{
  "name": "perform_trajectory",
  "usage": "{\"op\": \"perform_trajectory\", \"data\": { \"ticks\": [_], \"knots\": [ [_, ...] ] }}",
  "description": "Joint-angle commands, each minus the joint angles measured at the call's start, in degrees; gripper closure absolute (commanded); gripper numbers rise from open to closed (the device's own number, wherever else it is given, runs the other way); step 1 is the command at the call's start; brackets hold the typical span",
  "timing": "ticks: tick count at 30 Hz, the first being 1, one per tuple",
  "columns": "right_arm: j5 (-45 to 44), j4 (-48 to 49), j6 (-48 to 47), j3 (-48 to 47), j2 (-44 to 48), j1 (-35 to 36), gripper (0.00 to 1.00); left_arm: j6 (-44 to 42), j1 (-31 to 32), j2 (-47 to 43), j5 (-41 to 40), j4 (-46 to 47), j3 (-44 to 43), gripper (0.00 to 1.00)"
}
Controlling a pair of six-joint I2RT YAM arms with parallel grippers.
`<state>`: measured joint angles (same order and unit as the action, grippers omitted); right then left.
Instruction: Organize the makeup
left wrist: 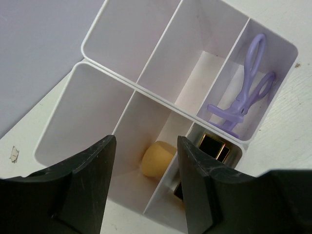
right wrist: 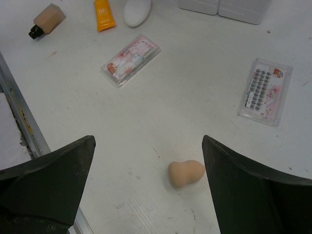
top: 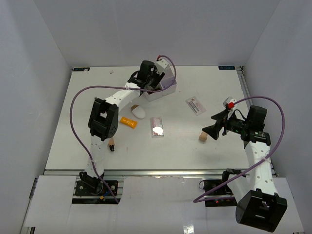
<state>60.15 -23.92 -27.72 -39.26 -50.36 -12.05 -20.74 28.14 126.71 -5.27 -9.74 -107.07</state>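
- The left gripper [left wrist: 146,146] hangs over the white box [left wrist: 122,34]. Its matte black jaws are apart, with nothing between them.
- Below it, a rounded yellow-beige sponge [left wrist: 158,158] lies in 1 smooth-walled compartment. Glossy black-gold lipsticks [left wrist: 214,146] stand in the next, and a purple plastic curler [left wrist: 246,92] leans in a compartment beyond.
- The right gripper [right wrist: 147,141] hovers with its jaws wide apart above a gourd-shaped peach sponge [right wrist: 186,173] on the scuffed white table [right wrist: 195,112].
- Loose on the table lie a flat clear pink palette [right wrist: 130,59], a white-red packet [right wrist: 265,91], an orange tube [right wrist: 104,14], a white egg-shaped sponge [right wrist: 136,10] and a tan square bottle [right wrist: 47,19] with a dark cap.
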Motion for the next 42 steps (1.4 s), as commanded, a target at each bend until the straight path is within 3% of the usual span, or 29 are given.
{"op": "perform_trajectory", "data": {
  "ticks": [1,5,8,13,19,25,42],
  "knots": [
    [-1.39,1.22,0.14,0.85,-1.19,-0.34,0.04,10.12,0.02,-16.52,2.65,-0.60,5.35,0.20],
    [-5.93,-0.96,0.59,-0.27,-4.74,-0.24,0.05,19.34,-0.26,-28.64,6.73,-2.36,14.30,0.03],
    [-8.98,-12.01,-4.49,-6.93,-11.56,0.46,0.07,30.60,-1.12,-38.12,15.23,-4.94,22.44,0.02],
    [-16.69,-25.06,-7.80,-14.98,-23.19,0.68,0.11,37.86,-2.49,-52.98,26.48,-1.60,40.99,0.02],
    [-21.07,-26.14,-0.55,-16.87,-30.94,2.01,0.13,39.82,-4.67,-64.54,32.82,3.64,57.24,0.02],
    [-18.35,-24.82,4.90,-16.09,-38.41,3.20,0.29,38.08,-4.76,-67.66,31.16,3.48,60.93,0.02],
    [-19.57,-17.61,9.66,-16.41,-49.43,4.39,0.34,38.88,-4.89,-69.28,31.86,3.03,61.79,0.02]
  ]
}}
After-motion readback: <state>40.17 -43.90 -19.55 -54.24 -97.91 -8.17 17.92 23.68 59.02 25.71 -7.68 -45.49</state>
